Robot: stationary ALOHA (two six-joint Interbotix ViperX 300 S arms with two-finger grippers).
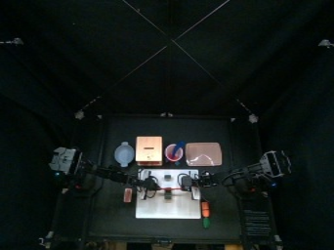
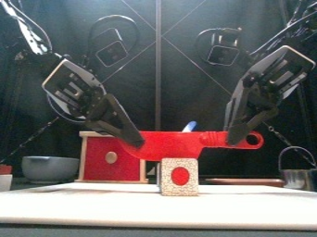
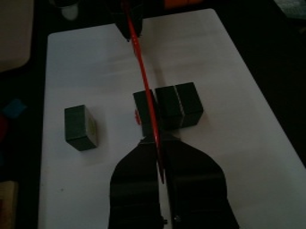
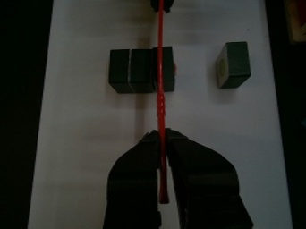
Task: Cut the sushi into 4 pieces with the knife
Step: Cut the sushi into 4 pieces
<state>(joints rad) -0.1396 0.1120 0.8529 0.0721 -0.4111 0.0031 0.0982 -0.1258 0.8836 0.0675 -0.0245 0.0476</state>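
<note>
Left end effector (image 2: 128,137) and right end effector (image 2: 235,136) clenching red toy knife (image 2: 186,143), hovering just above dark green sushi roll (image 4: 143,70) on white cutting board (image 4: 84,143). One piece (image 4: 234,64) lying apart; seemingly two cuts remaining.

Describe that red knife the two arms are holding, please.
The red knife looks like a plastic toy, with a long flat blade and a handle ending in a loop. It is held level, edge down. The left gripper has its jaws shut on the blade end, the right gripper on the handle. It hangs just over the sushi, crossing near one end of the larger block. Whether it touches the sushi, I cannot tell.
</note>
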